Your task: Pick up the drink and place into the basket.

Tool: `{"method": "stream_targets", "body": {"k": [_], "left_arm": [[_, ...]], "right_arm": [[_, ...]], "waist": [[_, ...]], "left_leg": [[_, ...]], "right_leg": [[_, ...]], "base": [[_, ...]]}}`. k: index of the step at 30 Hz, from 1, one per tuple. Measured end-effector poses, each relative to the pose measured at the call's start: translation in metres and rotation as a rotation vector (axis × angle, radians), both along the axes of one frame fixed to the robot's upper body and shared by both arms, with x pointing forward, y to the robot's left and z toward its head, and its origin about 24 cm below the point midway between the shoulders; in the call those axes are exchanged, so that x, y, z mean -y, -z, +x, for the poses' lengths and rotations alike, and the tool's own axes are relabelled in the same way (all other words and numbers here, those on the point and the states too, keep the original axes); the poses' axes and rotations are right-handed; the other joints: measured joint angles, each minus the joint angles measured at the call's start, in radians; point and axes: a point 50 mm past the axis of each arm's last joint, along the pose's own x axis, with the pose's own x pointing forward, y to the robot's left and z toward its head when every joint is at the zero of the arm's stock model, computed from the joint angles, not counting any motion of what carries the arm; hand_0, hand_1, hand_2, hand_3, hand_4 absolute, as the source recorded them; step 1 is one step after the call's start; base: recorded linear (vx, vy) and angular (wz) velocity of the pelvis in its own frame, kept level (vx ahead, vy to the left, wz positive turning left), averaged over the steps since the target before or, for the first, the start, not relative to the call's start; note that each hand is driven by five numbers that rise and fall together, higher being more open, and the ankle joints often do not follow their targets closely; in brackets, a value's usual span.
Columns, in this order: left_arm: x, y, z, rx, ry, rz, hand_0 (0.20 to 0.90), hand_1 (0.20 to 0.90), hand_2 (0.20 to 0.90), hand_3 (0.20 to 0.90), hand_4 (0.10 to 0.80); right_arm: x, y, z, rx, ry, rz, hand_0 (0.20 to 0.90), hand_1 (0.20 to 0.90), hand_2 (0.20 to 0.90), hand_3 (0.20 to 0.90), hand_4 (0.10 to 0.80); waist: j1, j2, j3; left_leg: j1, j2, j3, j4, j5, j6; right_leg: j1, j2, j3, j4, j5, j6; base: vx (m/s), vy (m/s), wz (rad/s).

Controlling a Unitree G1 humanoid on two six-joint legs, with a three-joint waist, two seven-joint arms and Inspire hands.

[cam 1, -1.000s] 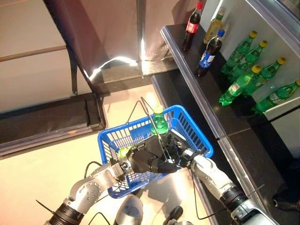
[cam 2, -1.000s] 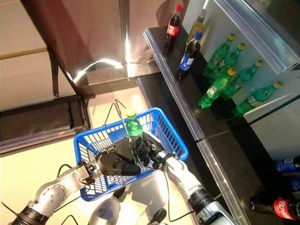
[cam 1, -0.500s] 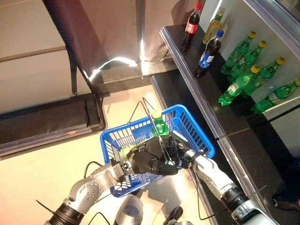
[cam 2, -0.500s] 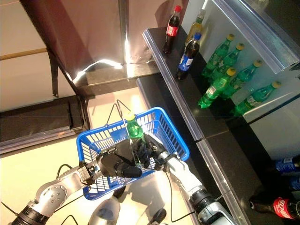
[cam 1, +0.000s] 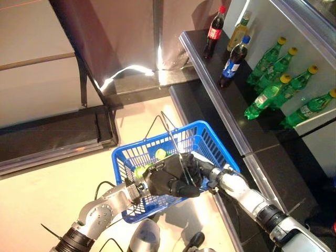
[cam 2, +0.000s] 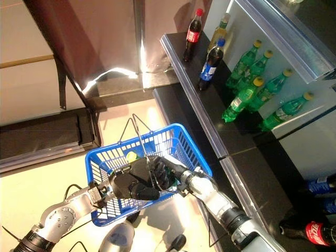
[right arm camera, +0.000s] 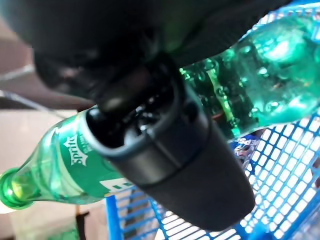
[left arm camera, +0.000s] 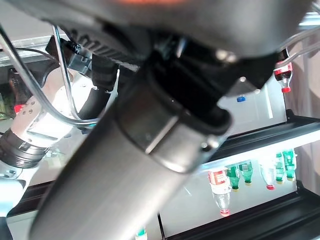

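Note:
My left hand [cam 1: 165, 181] is shut on the thin wire handles [cam 1: 167, 123] of the blue basket [cam 1: 212, 144] and holds it raised in front of me. My right hand [cam 1: 196, 164] reaches into the basket from the right, shut on a green drink bottle [right arm camera: 65, 160] with a yellow cap [cam 1: 160, 154]. The bottle lies tilted low inside the basket, cap pointing away from me. In the right wrist view my thumb [right arm camera: 170, 150] curls across the bottle's middle, with the basket's mesh [right arm camera: 280, 180] behind it. My left hand hides most of the bottle in the eye views.
A black counter ledge [cam 1: 231, 110] runs along the right. On it stand a cola bottle [cam 1: 214, 31], a yellowish bottle [cam 1: 239, 31] and a dark blue-labelled bottle [cam 1: 233, 60]. Green bottles [cam 1: 273, 89] stand on the shelf behind. Another green thing [cam 1: 139, 170] lies in the basket.
The green bottle stood upright above the basket's rim in my right hand; it is now tipped over and lowered inside the basket. The right arm has reached further in.

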Motion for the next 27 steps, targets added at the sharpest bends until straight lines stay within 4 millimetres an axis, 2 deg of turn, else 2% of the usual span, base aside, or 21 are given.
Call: {"method": "stream_targets", "body": {"k": [7, 27], "left_arm": [[0.004, -0.002, 0.001, 0.01, 0.02, 0.002, 0.3, 0.3, 0.3, 0.2, 0.1], [0.011, -0.01, 0.007, 0.063, 0.062, 0.039, 0.3, 0.3, 0.3, 0.2, 0.1]], "right_arm": [[-0.009, -0.01, 0.005, 0.082, -0.114, -0.136, 0.3, 0.3, 0.3, 0.2, 0.1], [-0.031, -0.009, -0.001, 0.151, -0.368, -0.411, 0.3, 0.3, 0.3, 0.2, 0.1]], "waist": [[0.002, 0.0, 0.0], [0.013, 0.0, 0.0]], "left_leg": [[0.0, -0.001, -0.002, 0.0, 0.0, 0.0], [-0.001, -0.008, -0.006, 0.0, 0.0, 0.0]], "right_leg": [[0.0, 0.0, -0.001, 0.0, 0.0, 0.0], [0.001, -0.001, -0.003, 0.0, -0.001, 0.001]], "base": [[0.0, 0.0, 0.0], [0.0, 0.0, 0.0]]}}
